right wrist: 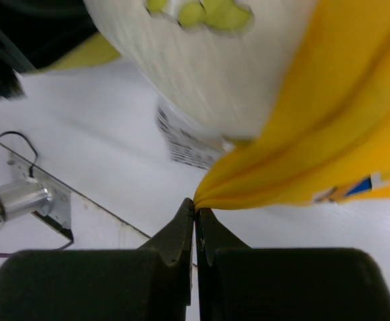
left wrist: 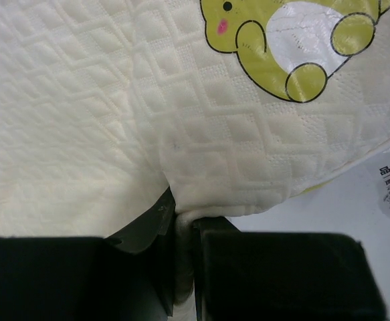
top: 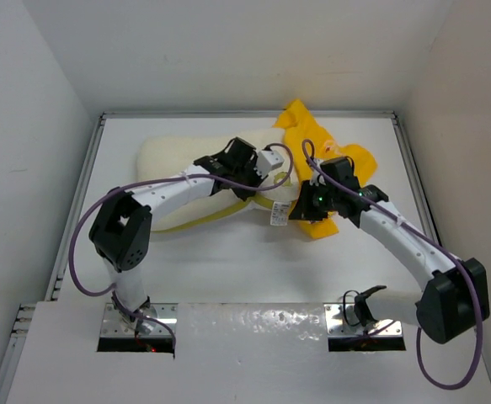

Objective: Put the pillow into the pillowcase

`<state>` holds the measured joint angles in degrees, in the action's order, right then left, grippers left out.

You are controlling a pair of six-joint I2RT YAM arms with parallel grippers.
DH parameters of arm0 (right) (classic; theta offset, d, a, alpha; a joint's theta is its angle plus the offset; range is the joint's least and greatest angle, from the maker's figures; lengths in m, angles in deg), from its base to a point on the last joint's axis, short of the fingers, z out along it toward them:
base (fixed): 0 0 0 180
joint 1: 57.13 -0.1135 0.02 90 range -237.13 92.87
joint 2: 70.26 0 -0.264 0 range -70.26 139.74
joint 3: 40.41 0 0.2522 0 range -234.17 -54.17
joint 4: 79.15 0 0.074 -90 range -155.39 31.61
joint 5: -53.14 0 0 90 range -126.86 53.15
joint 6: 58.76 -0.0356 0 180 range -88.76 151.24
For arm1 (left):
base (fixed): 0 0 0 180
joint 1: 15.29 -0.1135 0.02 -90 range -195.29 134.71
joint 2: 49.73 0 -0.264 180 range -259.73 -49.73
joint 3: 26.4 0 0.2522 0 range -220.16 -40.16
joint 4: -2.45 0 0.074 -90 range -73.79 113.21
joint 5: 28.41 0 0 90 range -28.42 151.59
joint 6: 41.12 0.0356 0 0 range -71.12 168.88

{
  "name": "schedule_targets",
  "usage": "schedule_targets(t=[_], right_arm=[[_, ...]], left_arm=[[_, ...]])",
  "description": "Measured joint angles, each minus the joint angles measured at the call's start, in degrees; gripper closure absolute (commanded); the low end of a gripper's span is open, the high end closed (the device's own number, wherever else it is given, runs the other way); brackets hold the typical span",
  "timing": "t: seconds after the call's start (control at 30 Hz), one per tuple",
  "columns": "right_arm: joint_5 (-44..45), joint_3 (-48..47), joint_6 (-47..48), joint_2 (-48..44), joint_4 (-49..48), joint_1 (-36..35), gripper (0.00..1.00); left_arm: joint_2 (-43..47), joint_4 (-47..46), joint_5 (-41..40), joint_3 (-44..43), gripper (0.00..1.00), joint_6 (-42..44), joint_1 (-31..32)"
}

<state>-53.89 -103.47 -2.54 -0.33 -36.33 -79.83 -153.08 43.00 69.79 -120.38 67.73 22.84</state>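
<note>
The cream, dimpled pillow (top: 171,158) lies across the table's left and middle; its right end reaches the mouth of the bright yellow pillowcase (top: 311,133). My left gripper (top: 258,181) is shut on a fold of the pillow's (left wrist: 114,120) near edge, which shows pinched between its fingers (left wrist: 208,234). A yellow-green cartoon print (left wrist: 281,47) lies on the pillow's top. My right gripper (top: 302,210) is shut on the lower edge of the pillowcase (right wrist: 342,134) and holds it beside the pillow's (right wrist: 208,60) end. The pillow's white tag (right wrist: 184,140) hangs just above the right fingertips.
White walls close in the table (top: 228,261) on the left, back and right. Metal mounting plates (top: 367,324) and purple cables (top: 81,252) sit at the near edge by the arm bases. The tag (top: 279,215) hangs above the tabletop between the grippers.
</note>
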Motion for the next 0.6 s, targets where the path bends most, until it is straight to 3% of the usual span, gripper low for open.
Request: schedule_targets(t=[0.2,0.5,0.53,0.57,0.6], right_arm=[[-1.9,-5.5,-2.0,4.0,-2.4,-0.3,1.00],[1.7,-4.7,-3.0,-3.2,-0.1,-0.3,0.97],[2.0,-3.7,-3.1,-3.7,0.3,-0.3,0.84],[2.3,-2.9,-3.4,-3.8,1.2,-0.3,0.43],[3.0,-2.2,-3.4,-3.5,3.0,-0.3,0.32]], left_arm=[[-0.2,-1.8,-1.6,1.3,1.00,1.6,2.1],[-0.2,-5.4,-4.0,6.3,1.00,4.5,3.5],[-0.3,-5.6,-3.6,6.3,1.00,4.5,3.5],[-0.4,-5.7,-3.0,6.3,0.95,4.5,3.5],[-0.6,-6.0,-2.3,6.2,0.89,4.5,3.5]])
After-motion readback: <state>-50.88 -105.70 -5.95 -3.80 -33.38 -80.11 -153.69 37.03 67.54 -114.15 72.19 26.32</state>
